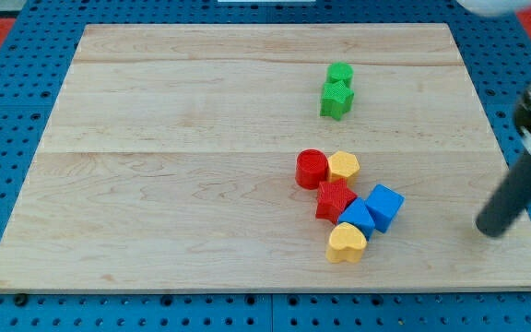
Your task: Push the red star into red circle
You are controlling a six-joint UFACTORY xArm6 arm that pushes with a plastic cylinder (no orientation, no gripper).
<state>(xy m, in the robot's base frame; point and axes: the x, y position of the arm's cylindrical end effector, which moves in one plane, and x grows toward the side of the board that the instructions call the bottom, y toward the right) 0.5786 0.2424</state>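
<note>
The red star (335,199) lies right of the board's middle, just below and to the right of the red circle (311,169); the two touch or nearly touch. My tip (489,231) is the lower end of the dark rod at the view's right, well to the right of the whole cluster and apart from every block. A yellow block (344,166) touches the red circle's right side.
A blue triangle-like block (356,218) and a blue cube (384,207) sit against the red star's lower right. A yellow heart (346,243) lies below them. A green circle (340,74) and a green star (336,99) stand near the view's top.
</note>
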